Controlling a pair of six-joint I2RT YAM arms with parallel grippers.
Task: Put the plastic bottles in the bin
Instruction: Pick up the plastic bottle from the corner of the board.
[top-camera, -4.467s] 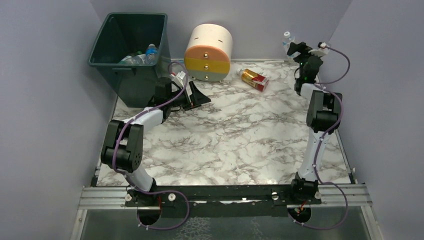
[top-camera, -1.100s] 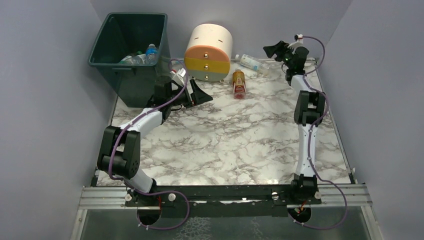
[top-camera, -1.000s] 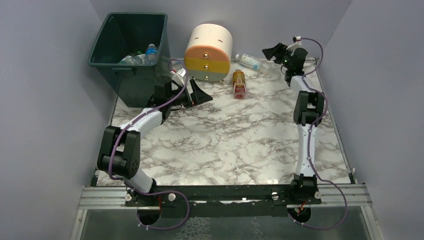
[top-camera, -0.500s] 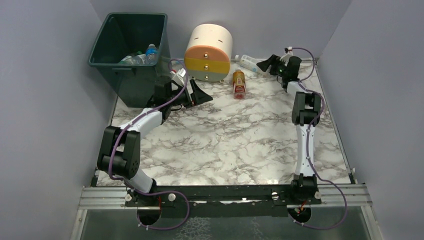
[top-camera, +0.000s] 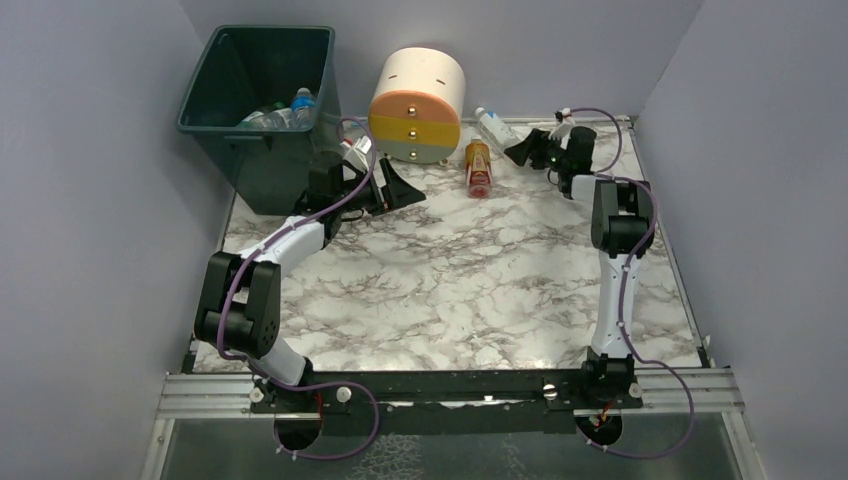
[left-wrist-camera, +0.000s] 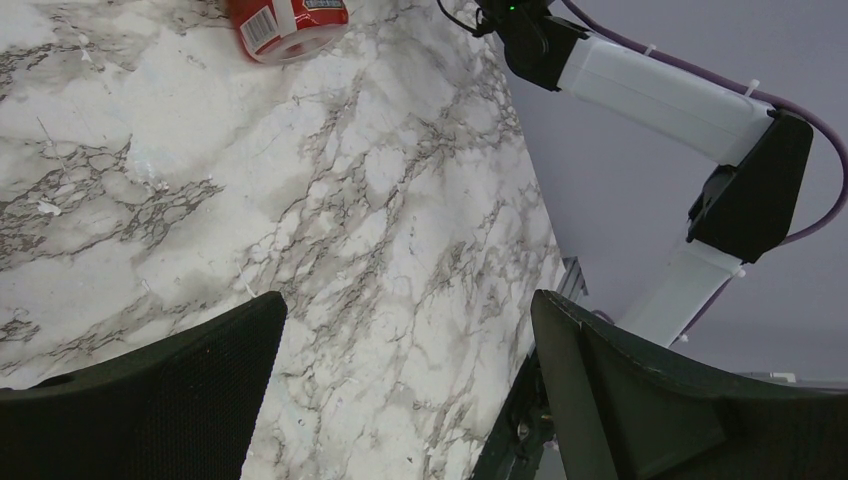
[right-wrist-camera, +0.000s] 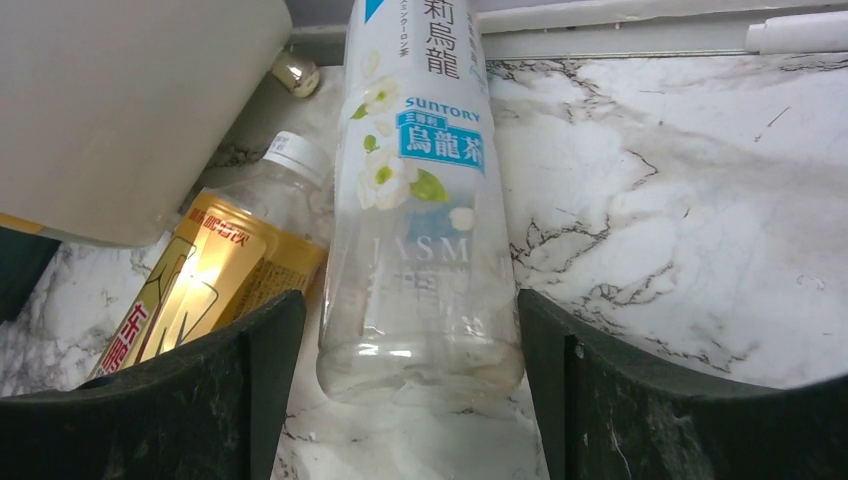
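The dark green bin (top-camera: 255, 90) stands at the back left with several bottles (top-camera: 285, 112) inside. A clear bottle with a white and blue label (top-camera: 495, 126) lies by the back wall; in the right wrist view (right-wrist-camera: 420, 230) its base sits between my fingers. My right gripper (top-camera: 525, 150) (right-wrist-camera: 405, 335) is open around that base, not clamped. A yellow-orange bottle (top-camera: 478, 167) (right-wrist-camera: 215, 290) lies just left of it. My left gripper (top-camera: 395, 190) (left-wrist-camera: 405, 320) is open and empty, low over the table beside the bin. The yellow-orange bottle's base (left-wrist-camera: 290, 20) shows far ahead.
A round cream, yellow and grey drawer unit (top-camera: 418, 105) (right-wrist-camera: 130, 100) stands between the bin and the two bottles, close to the yellow-orange one. The back wall and side wall hem in the right arm (left-wrist-camera: 680, 100).
My right gripper has dropped and moved left from the back right corner until its open fingers flank the clear bottle's base. The bottle moved left too. The left arm has not moved.
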